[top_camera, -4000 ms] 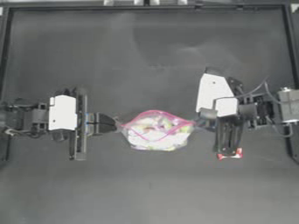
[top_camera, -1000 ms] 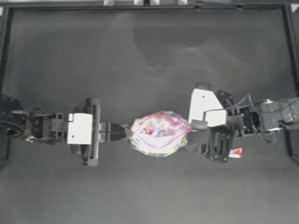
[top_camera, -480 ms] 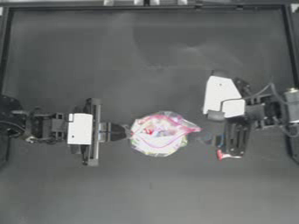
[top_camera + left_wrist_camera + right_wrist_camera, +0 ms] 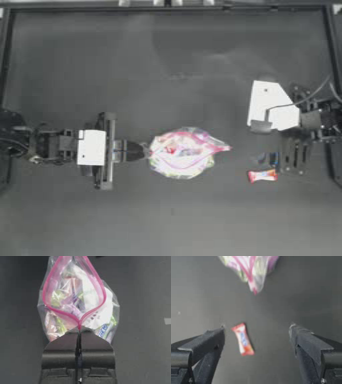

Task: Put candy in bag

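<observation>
The candy (image 4: 262, 175) lies flat on the dark table (image 4: 167, 60) in the lower right part of the top view, free of any grip. It is a small wrapped sweet, pale in the middle with red ends. In the right wrist view the candy (image 4: 243, 339) rests on the table between the two spread jaws, nearer one of them and touching neither.

The right gripper (image 4: 269, 159) hangs just above the candy in the top view, at the right side of the frame, with its arm reaching in from the right edge. Its jaws stand wide apart and hold nothing; the right gripper (image 4: 257, 338) shows a broad gap in its own wrist view.

The bag (image 4: 182, 152) sits near the middle of the top view, to the left of the candy and clearly apart from it. It is clear plastic, with a pink seal strip curving in an open loop and many-coloured sweets showing through. In the left wrist view the bag (image 4: 78, 298) has its mouth spread wide.

The left gripper (image 4: 141, 151) meets the bag's left edge in the top view. The left gripper (image 4: 79, 331) has its jaws pressed together, pinching the bag where the two sides of the seal strip meet.
</observation>
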Action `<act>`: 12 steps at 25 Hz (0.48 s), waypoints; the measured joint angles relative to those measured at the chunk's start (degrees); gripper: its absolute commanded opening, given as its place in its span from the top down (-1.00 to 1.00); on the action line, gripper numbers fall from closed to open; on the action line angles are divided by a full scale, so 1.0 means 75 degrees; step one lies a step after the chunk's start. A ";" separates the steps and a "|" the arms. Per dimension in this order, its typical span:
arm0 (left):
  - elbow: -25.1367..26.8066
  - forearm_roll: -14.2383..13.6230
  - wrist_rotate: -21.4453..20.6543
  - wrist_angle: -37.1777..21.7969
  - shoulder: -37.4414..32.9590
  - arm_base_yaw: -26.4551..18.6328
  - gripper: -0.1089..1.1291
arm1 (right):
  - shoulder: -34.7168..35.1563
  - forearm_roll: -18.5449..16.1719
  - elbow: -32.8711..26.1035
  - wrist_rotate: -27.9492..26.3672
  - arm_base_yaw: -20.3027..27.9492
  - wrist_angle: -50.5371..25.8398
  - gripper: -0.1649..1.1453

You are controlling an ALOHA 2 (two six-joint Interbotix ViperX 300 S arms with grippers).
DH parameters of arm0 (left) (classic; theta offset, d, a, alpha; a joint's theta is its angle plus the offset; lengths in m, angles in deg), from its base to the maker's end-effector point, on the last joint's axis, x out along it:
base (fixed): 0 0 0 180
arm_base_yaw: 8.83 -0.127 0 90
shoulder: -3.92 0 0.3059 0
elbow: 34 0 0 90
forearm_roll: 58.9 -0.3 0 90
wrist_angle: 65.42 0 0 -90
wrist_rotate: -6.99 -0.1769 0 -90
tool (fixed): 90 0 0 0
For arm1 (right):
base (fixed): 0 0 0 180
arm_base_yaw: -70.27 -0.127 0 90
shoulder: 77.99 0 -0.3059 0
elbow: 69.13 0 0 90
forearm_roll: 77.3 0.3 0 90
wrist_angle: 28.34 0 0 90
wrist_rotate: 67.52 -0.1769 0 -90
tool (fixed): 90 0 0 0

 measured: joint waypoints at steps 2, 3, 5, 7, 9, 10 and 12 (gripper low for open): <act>0.0000 0.0000 0.0000 0.0000 0.0000 0.0000 0.75 | -0.0012 0.0141 0.0012 -0.0059 -0.0105 -0.0082 -0.80; 0.0000 0.0000 0.0000 0.0000 0.0000 -0.0012 0.75 | 0.0000 0.0199 0.0047 -0.0105 -0.0188 -0.0082 -0.80; 0.0000 0.0000 0.0000 0.0000 0.0000 -0.0023 0.75 | -0.0012 0.0281 0.0176 -0.0188 -0.0352 -0.0094 -0.80; 0.0012 0.0000 0.0000 0.0000 0.0000 -0.0023 0.75 | -0.0012 0.0328 0.0281 -0.0305 -0.0457 -0.0094 -0.80; 0.0012 0.0000 0.0000 0.0000 0.0000 -0.0023 0.75 | -0.0012 0.0340 0.0363 -0.0387 -0.0563 -0.0105 -0.80; 0.0000 0.0000 0.0000 0.0000 0.0000 -0.0023 0.75 | -0.0012 0.0340 0.0398 -0.0410 -0.0609 -0.0094 -0.80; 0.0000 0.0000 0.0000 0.0000 0.0000 -0.0023 0.75 | -0.0012 0.0340 0.0504 -0.0422 -0.0680 -0.0070 -0.80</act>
